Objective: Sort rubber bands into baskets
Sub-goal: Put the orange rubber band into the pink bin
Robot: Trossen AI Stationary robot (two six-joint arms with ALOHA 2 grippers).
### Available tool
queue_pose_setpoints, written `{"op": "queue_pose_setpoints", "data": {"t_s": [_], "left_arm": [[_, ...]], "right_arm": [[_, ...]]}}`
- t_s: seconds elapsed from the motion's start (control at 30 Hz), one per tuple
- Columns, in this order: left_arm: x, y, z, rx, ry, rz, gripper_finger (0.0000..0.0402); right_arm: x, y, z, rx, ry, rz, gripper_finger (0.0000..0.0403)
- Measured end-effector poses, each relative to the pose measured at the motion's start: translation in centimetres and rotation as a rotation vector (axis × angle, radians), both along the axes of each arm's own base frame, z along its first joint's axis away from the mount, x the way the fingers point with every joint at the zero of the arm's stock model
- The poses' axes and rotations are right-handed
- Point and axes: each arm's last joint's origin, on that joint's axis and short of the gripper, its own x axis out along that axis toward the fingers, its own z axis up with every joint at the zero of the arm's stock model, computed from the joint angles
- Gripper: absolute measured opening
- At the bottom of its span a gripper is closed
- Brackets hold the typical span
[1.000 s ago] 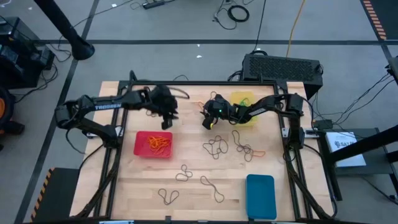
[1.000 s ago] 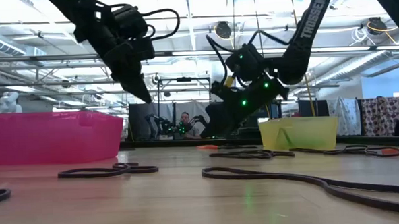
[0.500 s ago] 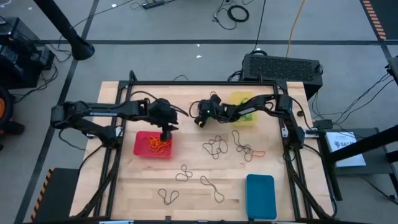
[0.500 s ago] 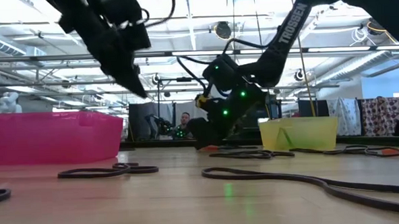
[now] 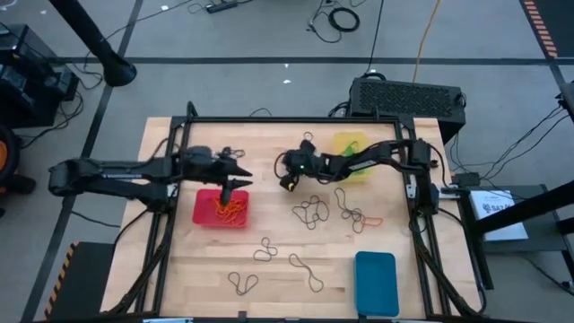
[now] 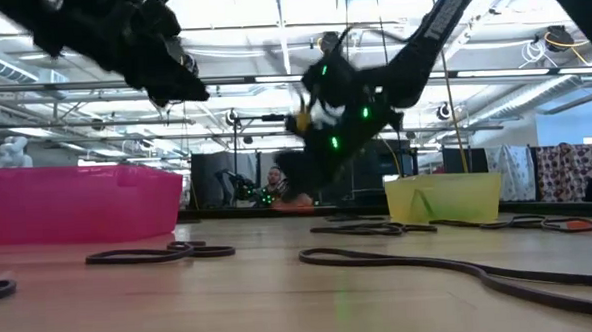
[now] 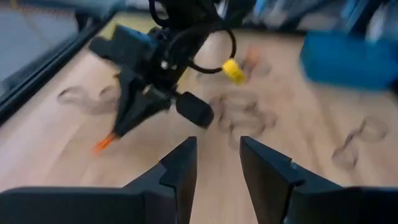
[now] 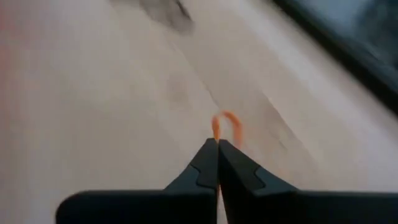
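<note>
Right gripper (image 8: pixel 217 144) pinches an orange rubber band (image 8: pixel 225 123), centre of high view.
Lift it quickly and carry it left to the red basket (image 5: pixel 204 218); left gripper (image 7: pixel 216 163) waits open above it.

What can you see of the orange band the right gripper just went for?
The orange rubber band is pinched between the shut fingers of the right gripper. Only a thin, small loop shows past the fingertips, hanging above the wooden table and apparently not touching it. From the left wrist view it shows as an orange tip at the fingertips. The rest is hidden.
</note>
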Motion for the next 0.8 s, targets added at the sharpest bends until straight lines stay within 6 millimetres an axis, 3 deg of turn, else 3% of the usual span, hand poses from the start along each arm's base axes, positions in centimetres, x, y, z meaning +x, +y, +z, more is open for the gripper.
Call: {"op": "queue_pose_setpoints", "data": {"t_s": [0.13,0.33,0.53,0.8], "left_arm": [[-0.4,-0.4,-2.9,-0.07,-0.227,-0.003,0.0129],[-0.4,-0.8,-3.7,-0.039,-0.345,-0.032,0.0129],[0.8,-1.9,-4.3,0.035,-0.379,-0.115,0.0129],[2.4,-4.2,-5.5,0.189,-0.368,-0.308,0.0129]], "right_arm": [[-0.2,1.7,1.6,0.052,-0.206,0.197,0.0001],[-1.1,4.7,3.5,0.191,-0.466,0.577,0.0],[-1.0,8.0,3.7,0.26,-0.494,0.757,0.0],[-0.9,11.4,3.4,0.267,-0.46,0.849,0.0]]}}
